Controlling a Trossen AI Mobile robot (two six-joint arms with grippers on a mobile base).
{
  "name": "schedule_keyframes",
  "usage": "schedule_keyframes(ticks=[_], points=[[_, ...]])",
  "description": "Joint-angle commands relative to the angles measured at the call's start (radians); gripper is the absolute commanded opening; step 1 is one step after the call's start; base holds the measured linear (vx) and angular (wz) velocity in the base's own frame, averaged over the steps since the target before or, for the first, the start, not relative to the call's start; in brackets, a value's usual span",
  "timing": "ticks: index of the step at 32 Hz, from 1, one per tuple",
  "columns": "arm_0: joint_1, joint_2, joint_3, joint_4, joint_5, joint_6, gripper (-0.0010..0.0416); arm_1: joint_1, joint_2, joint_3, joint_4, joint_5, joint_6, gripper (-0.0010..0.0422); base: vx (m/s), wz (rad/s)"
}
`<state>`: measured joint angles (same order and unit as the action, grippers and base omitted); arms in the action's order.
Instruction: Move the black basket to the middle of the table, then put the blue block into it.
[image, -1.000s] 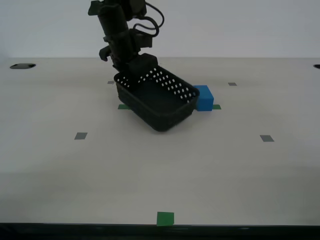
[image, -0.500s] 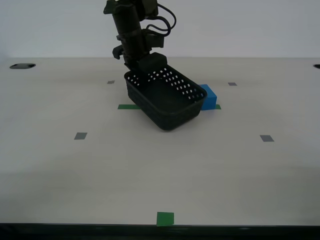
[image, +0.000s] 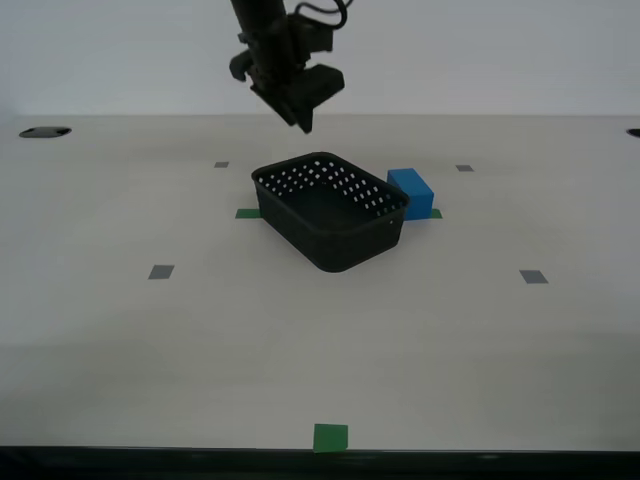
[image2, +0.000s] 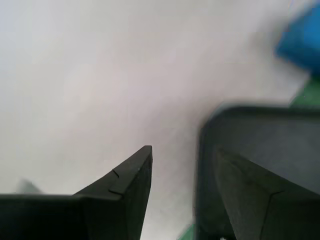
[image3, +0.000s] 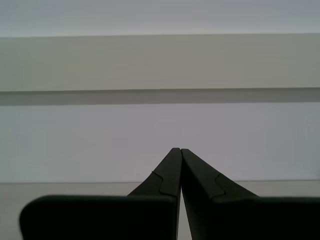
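1. My second gripper (image: 300, 112) hung partly open and empty above the black basket (image: 330, 210).
2. The blue block (image: 411, 193) sat just beside the basket on the table (image: 320, 340), past a green tape strip (image: 248, 213).
3. My first gripper (image3: 180, 152) was pinched closed, empty.

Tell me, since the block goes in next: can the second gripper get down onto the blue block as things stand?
Probably yes. My second gripper hangs open above the black basket, and the blue block has its top uncovered, though the basket sits close beside it.
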<state>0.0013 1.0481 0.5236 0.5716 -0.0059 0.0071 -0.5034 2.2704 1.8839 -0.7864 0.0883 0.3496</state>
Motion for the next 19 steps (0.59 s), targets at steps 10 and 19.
schedule_keyframes(ticks=[10, 19], points=[[0.013, 0.003, 0.001, -0.265, -0.305, 0.15, 0.0, 0.2, -0.006, 0.294, -0.073, -0.039, -0.064, 0.0028, 0.0, 0.0], [0.08, 0.164, 0.125, -0.515, -0.396, 0.143, 0.0001, 0.351, -0.006, 0.29, -0.106, -0.038, -0.069, 0.0011, 0.0, 0.0]])
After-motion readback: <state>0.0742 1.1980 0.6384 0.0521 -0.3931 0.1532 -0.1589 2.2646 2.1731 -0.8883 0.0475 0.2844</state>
